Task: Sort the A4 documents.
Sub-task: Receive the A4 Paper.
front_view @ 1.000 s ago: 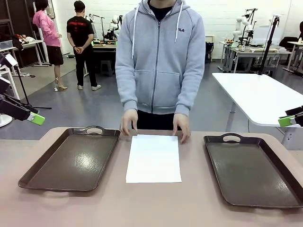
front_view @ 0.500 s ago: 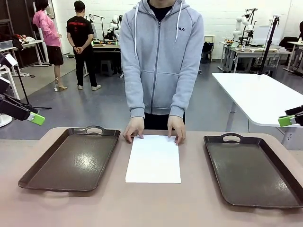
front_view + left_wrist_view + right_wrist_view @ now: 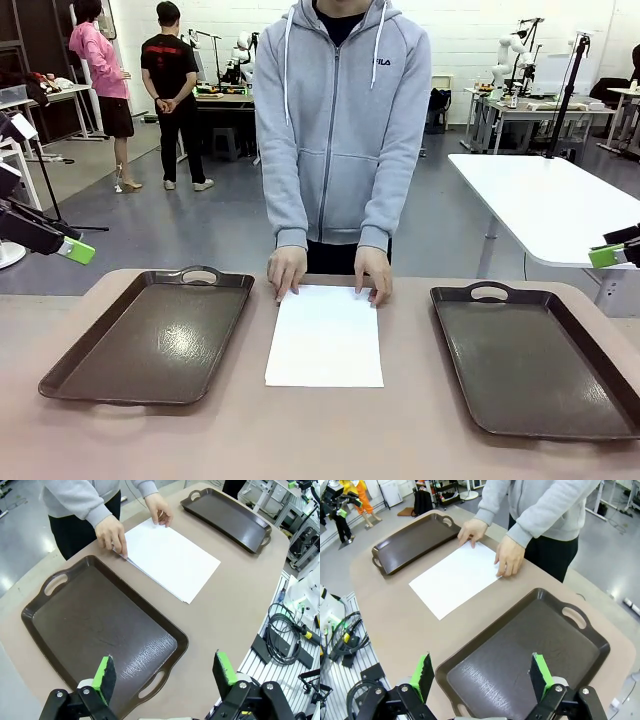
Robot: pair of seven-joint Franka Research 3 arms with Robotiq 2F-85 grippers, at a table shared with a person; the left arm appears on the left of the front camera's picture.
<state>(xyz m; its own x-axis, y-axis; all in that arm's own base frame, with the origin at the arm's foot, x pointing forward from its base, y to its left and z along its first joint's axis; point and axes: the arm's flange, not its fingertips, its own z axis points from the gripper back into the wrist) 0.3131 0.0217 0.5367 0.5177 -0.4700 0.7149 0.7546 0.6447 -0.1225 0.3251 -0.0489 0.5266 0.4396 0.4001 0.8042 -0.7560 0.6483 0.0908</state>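
Front, papers: we've got the A4 documents [image 3: 324, 336] lying flat in a neat pile on the surface [image 3: 320, 435].
Front, trays: the left tray [image 3: 150, 340] sits near the A4 documents on their left. The right tray [image 3: 530, 365] sits near them on their right. Neither touches the sheets.
Front, person: one hand [image 3: 287, 270] and the other hand [image 3: 373, 273] rest on the far edge of the A4 documents.
Front, arms: the left gripper [image 3: 68, 246] is well off to the left of the A4 documents and the right gripper [image 3: 610, 256] well off to the right. We can't make out the jaws from here.
Left wrist, jaws: the left gripper [image 3: 165, 670] has its jaws spread wide with nothing in them. It's well apart from the A4 documents [image 3: 170, 557], over the left tray [image 3: 100, 625].
Right wrist, jaws: the right gripper [image 3: 481, 672] is the same, jaws wide and empty. It's well apart from the A4 documents [image 3: 454, 577], over the right tray [image 3: 530, 640].
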